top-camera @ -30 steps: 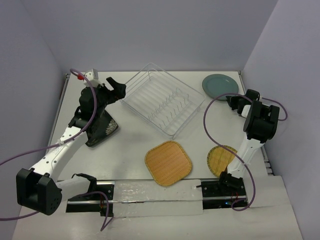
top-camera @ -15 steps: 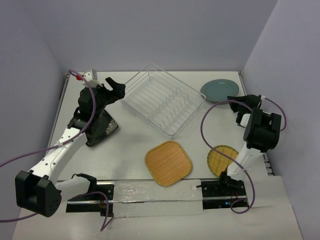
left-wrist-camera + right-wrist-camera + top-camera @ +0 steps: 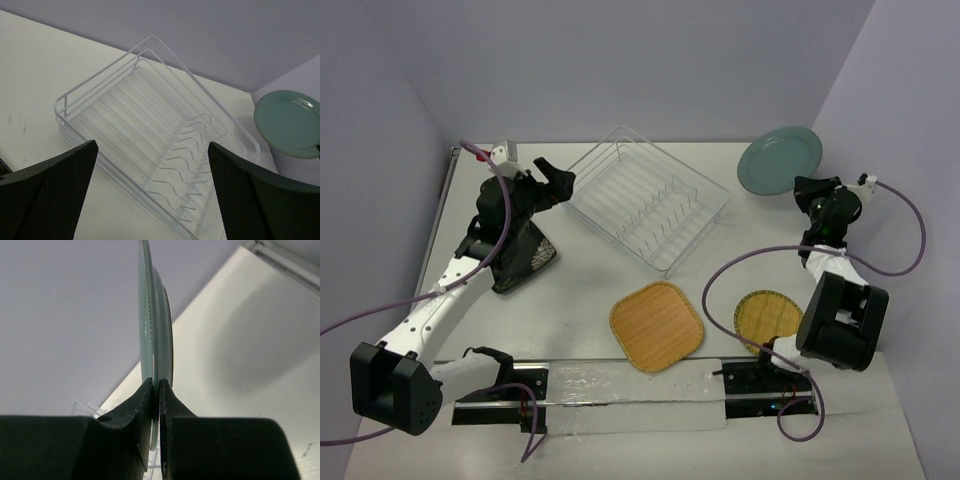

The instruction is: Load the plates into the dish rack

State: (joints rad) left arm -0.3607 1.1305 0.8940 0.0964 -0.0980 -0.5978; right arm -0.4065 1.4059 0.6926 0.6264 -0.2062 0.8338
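My right gripper [image 3: 807, 186] is shut on the rim of the grey-blue round plate [image 3: 779, 160] and holds it lifted at the far right; the right wrist view shows the plate [image 3: 155, 330] edge-on between the fingers. The white wire dish rack [image 3: 648, 198] sits at the back centre with nothing in it, and also shows in the left wrist view [image 3: 150, 150]. My left gripper [image 3: 552, 178] is open and empty, just left of the rack. The black square leaf plate [image 3: 525, 255] lies under the left arm. The tan rounded-square plate [image 3: 657, 325] and the tan round plate [image 3: 770, 315] lie near the front.
Purple walls close in at the back and right. The right arm's purple cable [image 3: 740, 262] loops over the table between the rack and the tan round plate. A silver rail [image 3: 620, 395] with the arm bases runs along the near edge.
The right gripper has lifted the grey-blue plate off the table and tilted it upward and to the right as the arm swung out. The left arm has barely moved.
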